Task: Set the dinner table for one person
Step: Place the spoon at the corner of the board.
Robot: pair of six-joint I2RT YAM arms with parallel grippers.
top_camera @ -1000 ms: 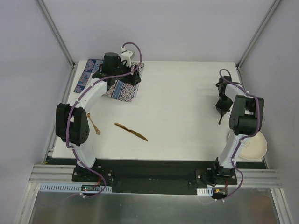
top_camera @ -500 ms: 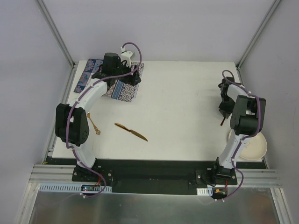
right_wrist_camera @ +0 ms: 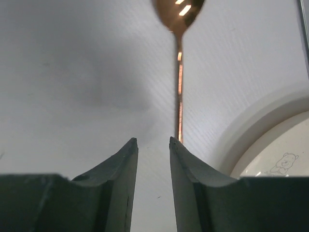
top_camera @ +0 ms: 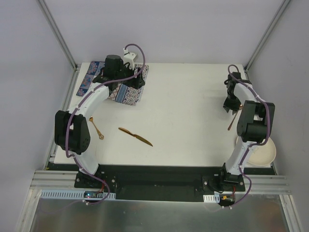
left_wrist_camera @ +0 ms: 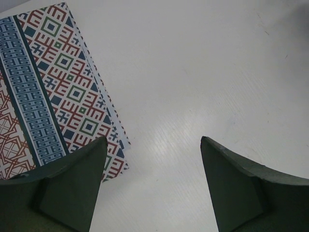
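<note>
The dinner table (top_camera: 188,106) is a white top with aluminium rails. A blue-and-red patterned placemat (top_camera: 128,94) lies at its far left, under my left arm. My left gripper (left_wrist_camera: 153,140) hovers open over the placemat's (left_wrist_camera: 53,92) right part, with nothing between its fingers. A copper spoon (right_wrist_camera: 179,72) lies flat on the table by the right edge (top_camera: 231,122). My right gripper (right_wrist_camera: 153,141) is open with a narrow gap. The spoon's handle end sits just beyond its right fingertip, not between the jaws. In the top view the right gripper (top_camera: 230,105) is just beyond the spoon.
A cream plate (top_camera: 260,151) with a small bear print (right_wrist_camera: 282,162) sits at the near right corner, beside the spoon. A gold knife (top_camera: 135,137) lies near the middle left, and a small gold utensil (top_camera: 96,128) lies by the left arm.
The right gripper has opened and let go of the spoon, which now lies on the table. That arm has drawn back towards the far side. The left arm has barely moved.
</note>
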